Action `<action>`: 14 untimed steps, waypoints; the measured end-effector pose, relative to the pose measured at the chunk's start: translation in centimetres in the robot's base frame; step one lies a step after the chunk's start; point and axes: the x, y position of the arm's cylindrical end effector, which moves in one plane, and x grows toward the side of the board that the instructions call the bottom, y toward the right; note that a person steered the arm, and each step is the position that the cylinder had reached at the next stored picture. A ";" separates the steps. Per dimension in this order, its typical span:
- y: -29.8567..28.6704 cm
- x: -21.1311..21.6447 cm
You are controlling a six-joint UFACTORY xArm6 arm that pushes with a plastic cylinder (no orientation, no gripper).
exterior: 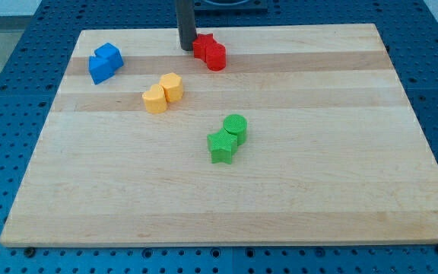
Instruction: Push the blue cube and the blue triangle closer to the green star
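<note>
- My tip (pixel 186 49) rests on the wooden board (pixel 295 205) near the view's top edge, a little left of centre; the arm ends in a plain dark rod, so there are no jaws to be apart or together.
- Just to the tip's right, touching or nearly touching the rod, sits a red star-like block (pixel 202 46), and pressed against that one's lower right side is a red cylinder (pixel 216 56).
- Below and left of the tip, well apart from it, two yellow blocks sit touching: a yellow block (pixel 172 86) of roughly hexagonal shape and, at its lower left, a second yellow block (pixel 155 100) whose shape I cannot make out.
- Far to the tip's left, near the board's upper left corner, two blue blocks are pressed together: the blue cube (pixel 109 55) on the upper right and the blue triangle (pixel 97 69) on the lower left, though their outlines are hard to separate.
- Near the board's middle, well below the tip, the green star (pixel 221 146) lies with a green cylinder (pixel 235 126) touching its upper right.
- The blue pair is well apart from the green star, with the yellow pair lying roughly between them.
</note>
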 end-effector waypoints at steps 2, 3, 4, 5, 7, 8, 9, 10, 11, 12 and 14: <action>-1.4 -3.0; -5.8 -3.9; -10.3 -3.7; -12.5 -3.1; -14.2 -0.9; -14.9 -0.1; -15.9 0.9; -16.8 2.4; -17.8 4.0; -18.0 5.4; -17.3 6.8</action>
